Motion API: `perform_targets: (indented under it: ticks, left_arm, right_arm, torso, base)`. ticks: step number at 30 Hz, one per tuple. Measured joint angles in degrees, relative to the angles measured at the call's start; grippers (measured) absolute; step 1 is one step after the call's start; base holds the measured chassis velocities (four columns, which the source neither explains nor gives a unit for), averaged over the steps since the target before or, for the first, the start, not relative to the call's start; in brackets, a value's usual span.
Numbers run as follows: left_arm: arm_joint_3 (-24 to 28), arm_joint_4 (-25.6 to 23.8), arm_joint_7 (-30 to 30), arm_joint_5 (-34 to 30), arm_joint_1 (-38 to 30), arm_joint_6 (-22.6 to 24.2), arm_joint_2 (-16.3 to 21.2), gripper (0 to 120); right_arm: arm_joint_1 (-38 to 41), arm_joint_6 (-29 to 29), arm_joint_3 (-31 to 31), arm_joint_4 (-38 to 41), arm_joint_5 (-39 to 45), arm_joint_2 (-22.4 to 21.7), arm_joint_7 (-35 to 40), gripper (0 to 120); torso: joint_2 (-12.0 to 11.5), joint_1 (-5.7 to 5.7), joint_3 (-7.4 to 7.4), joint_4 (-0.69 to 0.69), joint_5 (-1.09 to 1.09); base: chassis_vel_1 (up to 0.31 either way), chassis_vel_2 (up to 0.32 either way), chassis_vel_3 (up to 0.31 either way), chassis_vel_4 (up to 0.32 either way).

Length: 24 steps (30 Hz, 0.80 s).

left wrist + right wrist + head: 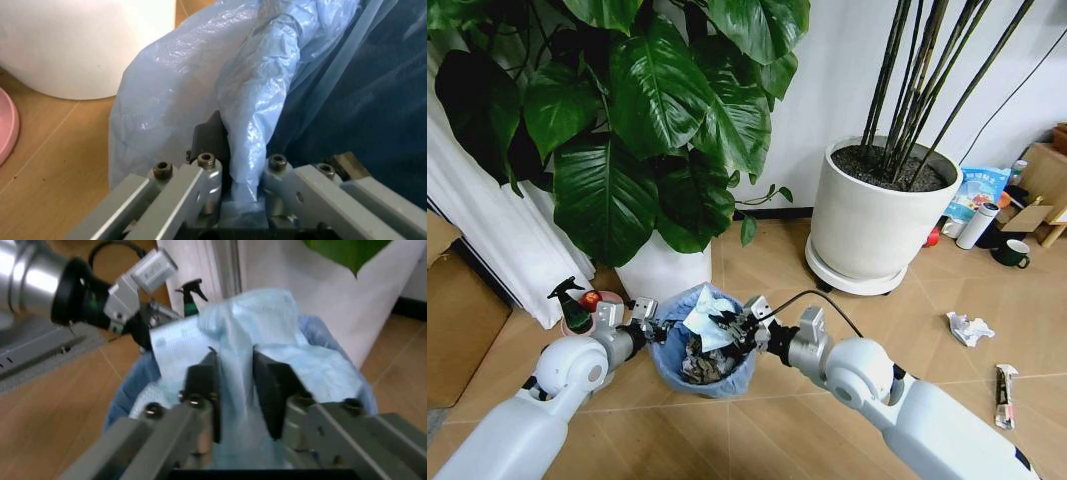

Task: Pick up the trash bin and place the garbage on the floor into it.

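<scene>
Head view showed the small round dark trash bin lined with a crinkly light-blue plastic bag (702, 345) sitting on the tan chevron-board floor (777, 440) between both arms, in front of the large white plant pot (664, 268). The left gripper (641, 322) reached in at one side of the rim and the right gripper (745, 325) at the opposite side, apparently to steady and carry it evenly. A crumpled white paper wad (968, 328) and a dark wrapper strip (1005, 394) lay well apart on the boards to the right.

Left wrist view showed the left gripper (240, 175) pinching the bag-covered rim, its fingers closed on the fold.

Right wrist view showed the right gripper (233, 385) with its fingers on the light-blue cloth-like trash over the bin, the other arm opposite.
</scene>
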Motion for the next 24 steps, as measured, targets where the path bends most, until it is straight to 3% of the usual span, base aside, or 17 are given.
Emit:
perform_targets:
  ticks: [7, 10, 11, 13, 18, 24]
  left_arm:
    - [-0.12, -0.17, -0.01, -0.23, -0.1, 0.0, 0.14, 2]
    - [-0.16, -0.28, -0.01, -0.35, -0.13, 0.0, 0.23, 2]
    - [-0.25, -0.34, -0.01, -0.46, -0.13, 0.0, 0.43, 2]
    - [-0.31, -0.36, 0.0, -0.49, -0.13, 0.0, 0.52, 2]
    - [-0.42, -0.41, 0.08, -0.58, -0.08, 0.0, 0.83, 2]
    - [-0.4, -0.41, 0.14, -0.62, -0.12, 0.0, 0.85, 2]
  right_arm:
    - [-0.27, -1.79, 0.5, -0.16, 1.57, 0.08, -0.1, 50]
    - [-0.23, -1.9, 0.5, -0.16, 1.67, 0.14, -0.1, 54]
    - [-0.07, -1.9, 0.52, -0.22, 1.67, 0.26, -0.05, 63]
    - [0.0, -1.9, 0.59, -0.23, 1.67, 0.32, 0.0, 66]
    - [0.32, -1.6, 1.74, -0.35, 1.67, 0.78, 0.35, 89]
    - [0.16, -0.99, 3.05, -0.52, 1.58, 0.98, 0.7, 100]
  torso:
    - [0.0, 0.0, 0.0, 0.0, 0.0]
    - [0.0, 0.0, 0.0, 0.0, 0.0]
    - [0.0, 0.0, 0.0, 0.0, 0.0]
    - [0.0, 0.0, 0.0, 0.0, 0.0]
    - [0.0, 0.0, 0.0, 0.01, 0.0]
    - [0.0, 0.0, 0.0, 0.01, 0.0]
  base:
    - [0.0, 0.0, 0.0, 0.0]
    - [0.0, 0.0, 0.0, 0.0]
    - [0.0, 0.0, 0.0, 0.0]
    - [0.0, 0.0, 0.0, 0.0]
    - [0.0, 0.0, 0.0, 0.0]
    - [0.0, 0.0, 0.0, 0.0]
